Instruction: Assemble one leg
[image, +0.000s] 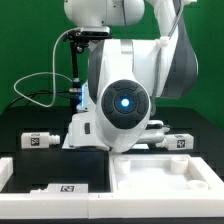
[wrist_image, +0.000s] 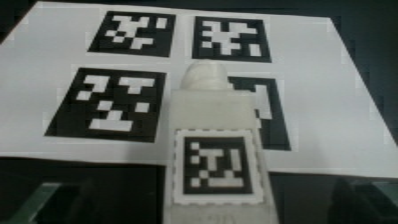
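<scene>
Hand: two fingers show, wide apart, at the wrist view's lower corners, and the arm's own body covers it in the exterior view. It is open.
Leg (wrist_image: 215, 150): one, white and matte, a long squared body narrowing to a rounded tip. It has a black-and-white tag on its broad face. It is seen close up in the wrist view, over the marker board, with its tip among the board's tags. Whether it touches the board cannot be told, and its thick end is blurred.
Marker board (wrist_image: 50, 70): one thin, flat white sheet.
Tags (wrist_image: 118, 100): four square black-and-white patterns on the board, one about half covered by the leg.
Arm (image: 122, 100): smooth white rounded casing with a round cap lit blue. It fills the middle of the bench and hides what lies behind it.
Blocks: two, small, white and tagged. One (image: 40, 140) is toward the bench's edge on the exterior view's left, the other (image: 178, 141) toward the right edge, with the arm between them.
Tray (image: 165, 175): one white moulded piece with recesses at the bench's near corner on the exterior view's right, cut off by the frame.
Flat piece (image: 66, 188): white, tagged, at the near edge and cut off.
Bench (image: 50, 160): black, matte.
</scene>
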